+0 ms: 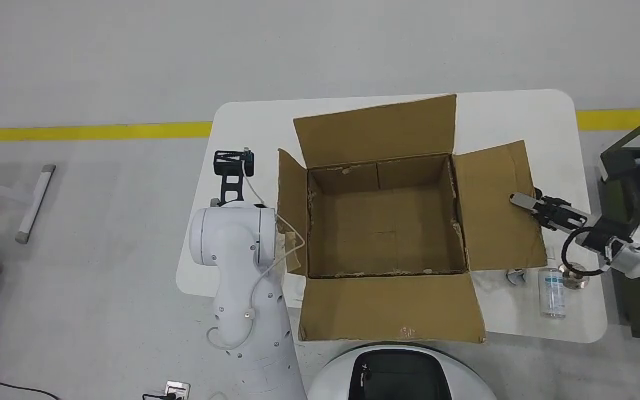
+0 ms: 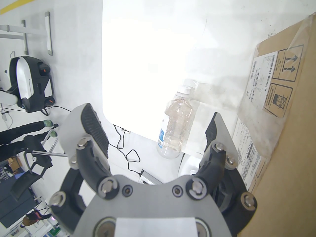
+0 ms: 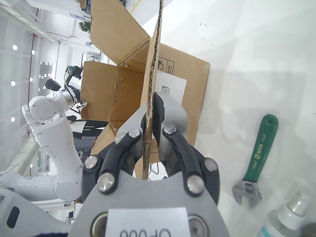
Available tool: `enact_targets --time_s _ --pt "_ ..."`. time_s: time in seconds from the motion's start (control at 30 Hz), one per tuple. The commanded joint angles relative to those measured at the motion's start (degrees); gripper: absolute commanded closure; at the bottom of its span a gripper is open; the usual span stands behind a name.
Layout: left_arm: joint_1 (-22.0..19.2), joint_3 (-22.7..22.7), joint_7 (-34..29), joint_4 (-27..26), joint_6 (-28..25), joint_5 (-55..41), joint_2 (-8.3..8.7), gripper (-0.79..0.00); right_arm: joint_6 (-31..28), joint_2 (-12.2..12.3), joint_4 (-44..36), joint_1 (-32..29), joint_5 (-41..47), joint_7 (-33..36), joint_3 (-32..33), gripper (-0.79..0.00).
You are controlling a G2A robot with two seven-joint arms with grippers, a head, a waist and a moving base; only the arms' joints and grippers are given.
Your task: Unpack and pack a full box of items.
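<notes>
An open cardboard box (image 1: 385,215) stands mid-table with all its flaps folded out and its inside bare. My right gripper (image 3: 151,104) is shut on the edge of the box's right flap (image 3: 154,57); from above it sits at that flap's outer edge (image 1: 525,203). My left gripper (image 2: 151,114) is open with nothing between its fingers, held at the table's left side (image 1: 232,165). Beyond it a clear water bottle (image 2: 176,124) lies on the table beside the box's labelled side wall (image 2: 279,94).
A green-handled adjustable wrench (image 3: 261,154) and a small clear bottle (image 1: 552,292) lie on the table to the right of the box, near my right arm. The white table's (image 1: 260,120) left edge is close to my left gripper.
</notes>
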Motion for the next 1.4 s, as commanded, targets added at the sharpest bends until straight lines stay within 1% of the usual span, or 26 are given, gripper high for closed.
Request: enact_targets --time_s 0.0,0.17,0.33,0.57,1.0,1.2,1.37 --pt "0.0 0.0 0.0 0.0 0.0 0.0 0.0 -0.785 0.0 0.0 0.0 0.0 0.0 0.0 0.0 0.0" --pt "0.0 0.0 0.0 0.0 0.0 0.0 0.0 -0.785 0.1 0.0 0.0 -0.1 0.1 -0.4 0.0 0.0" --pt "0.0 0.0 0.0 0.0 0.0 0.0 0.0 -0.785 0.6 0.1 -0.9 -1.4 2.2 -6.0 -0.8 0.0" --pt "0.0 0.0 0.0 0.0 0.0 0.0 0.0 -0.785 0.8 0.5 -1.7 -2.8 4.1 -11.0 -0.9 0.0" --pt "0.0 0.0 0.0 0.0 0.0 0.0 0.0 -0.785 1.9 0.8 -1.9 -5.4 7.0 -22.4 -1.4 0.0" --pt "0.0 0.0 0.0 0.0 0.0 0.0 0.0 -0.785 1.4 0.9 -2.3 -7.1 8.3 -27.6 -0.7 0.0" --pt "0.0 0.0 0.0 0.0 0.0 0.0 0.0 -0.785 1.5 1.1 -2.2 -8.0 8.8 -27.5 -1.1 0.0"
